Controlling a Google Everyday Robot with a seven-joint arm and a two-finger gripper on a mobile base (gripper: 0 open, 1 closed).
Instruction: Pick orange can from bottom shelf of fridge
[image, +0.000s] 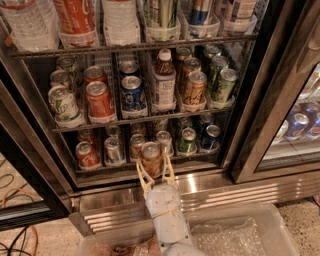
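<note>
Clamping the orange can (151, 154) between the two tan fingers (143, 176) of the gripper (153, 162), one finger pressed on its left side and one on its right. Holds the can upright, silver top showing, at the near edge of the bottom shelf (120, 166) of the fridge (249, 100), about the middle of the row and slightly nearer than the neighbouring cans. Cannot tell whether the can's base touches the rack. Reaches in from the near side on a white arm (165, 215), crossing the ribbed steel base panel (240, 192). Leaves to the left a silver can (114, 150) and, further left, a red can (87, 156), both standing in clear lanes. Leaves to the right a green can (188, 140) and then a blue can (211, 137), with a silver-topped can (163, 141) just beyond and right of the held one. Shows on the rack above taller cans and a brown bottle (163, 82) with a white cap. Stands beside a clear plastic bin (270, 225) at the near right, crinkled plastic inside. Adjoins, on the right, a glass door (295, 100) with blue cans behind it.
</note>
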